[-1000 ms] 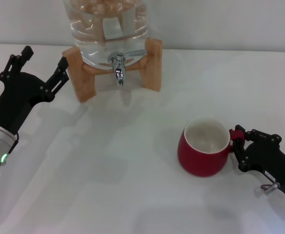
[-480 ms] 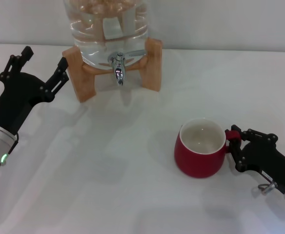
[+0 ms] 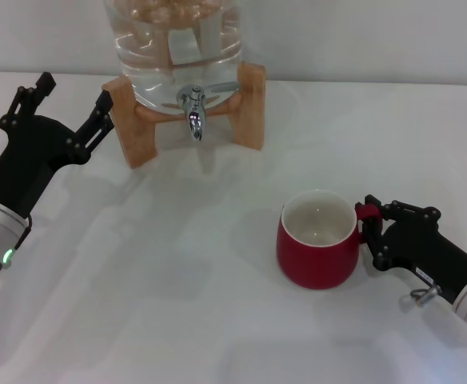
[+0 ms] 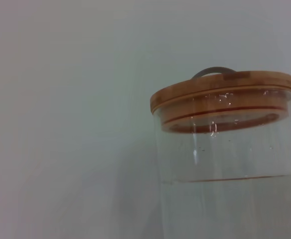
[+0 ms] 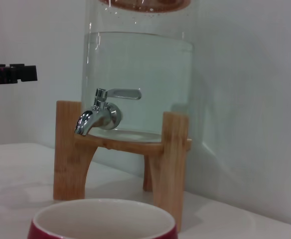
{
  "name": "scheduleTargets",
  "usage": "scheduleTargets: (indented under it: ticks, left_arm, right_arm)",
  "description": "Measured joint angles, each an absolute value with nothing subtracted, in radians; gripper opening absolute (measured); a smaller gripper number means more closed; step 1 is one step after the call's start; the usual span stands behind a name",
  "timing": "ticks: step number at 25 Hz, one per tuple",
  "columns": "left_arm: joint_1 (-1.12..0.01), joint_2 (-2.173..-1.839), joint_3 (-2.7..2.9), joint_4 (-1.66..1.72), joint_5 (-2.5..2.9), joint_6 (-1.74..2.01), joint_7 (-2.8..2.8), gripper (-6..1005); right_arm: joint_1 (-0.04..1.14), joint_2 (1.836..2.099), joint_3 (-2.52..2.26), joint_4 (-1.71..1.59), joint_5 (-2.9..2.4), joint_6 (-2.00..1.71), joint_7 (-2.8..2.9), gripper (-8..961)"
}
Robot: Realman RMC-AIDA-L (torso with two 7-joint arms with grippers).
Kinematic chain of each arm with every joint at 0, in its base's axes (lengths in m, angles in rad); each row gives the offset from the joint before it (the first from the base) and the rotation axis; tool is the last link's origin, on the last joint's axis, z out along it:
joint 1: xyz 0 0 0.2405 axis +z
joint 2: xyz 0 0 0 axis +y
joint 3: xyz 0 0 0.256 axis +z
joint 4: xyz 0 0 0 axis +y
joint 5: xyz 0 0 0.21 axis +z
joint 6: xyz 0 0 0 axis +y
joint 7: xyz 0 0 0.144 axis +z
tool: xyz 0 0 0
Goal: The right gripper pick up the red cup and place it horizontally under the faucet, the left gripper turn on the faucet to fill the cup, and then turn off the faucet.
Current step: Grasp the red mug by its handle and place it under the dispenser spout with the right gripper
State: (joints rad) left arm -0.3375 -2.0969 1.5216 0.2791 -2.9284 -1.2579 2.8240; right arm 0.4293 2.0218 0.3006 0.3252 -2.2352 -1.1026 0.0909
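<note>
Red and round, the red cup [image 3: 317, 240] sits upright on the white tabletop [image 3: 177, 304], on the near right side. It is white inside. Its handle points to the right. The right claw [image 3: 368, 232] is just beside the cup on that side, low near the tabletop, and its two black fingers are pinched on the red handle.

The faucet [image 3: 193, 108] is at the far side, well apart from the cup. It is shiny, with its spout pointing down and its lever [image 5: 123, 93] lying flat. It sticks out of a clear water jar [image 3: 173, 48] that rests in a wooden stand [image 3: 249, 104]. The jar has water in it and a wooden lid [image 4: 222, 89] on top.

The left claw [image 3: 67, 104] is on the far left, just beside the left leg of the stand. Its fingers are spread apart and hold nothing. A small green light [image 3: 7, 257] glows on the left arm.
</note>
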Motion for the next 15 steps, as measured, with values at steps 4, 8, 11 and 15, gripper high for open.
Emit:
scheduleTargets:
  ticks: [4,8,11,15]
  left_arm:
    - [-0.337,-2.097,1.522,0.279,-2.928,-1.258,2.824,876]
    - [-0.339,-2.097,1.521,0.274,-2.928,-1.258,2.825,876]
    - [-0.340,-2.097,1.520,0.270,-2.928,-1.258,2.825,876]
    - [-0.341,-2.097,1.521,0.270,-2.928,-1.258,2.826,876]
  right_arm:
    - [0.443,2.022,0.301,0.332,-2.235,-1.081,0.093,119]
    - [0.457,2.022,0.301,0.334,-2.235,-1.062,0.095,118]
    - [0.468,2.022,0.301,0.334,-2.235,-1.054,0.109,117]
    - [0.480,2.020,0.301,0.335,-2.235,-1.041,0.123,113]
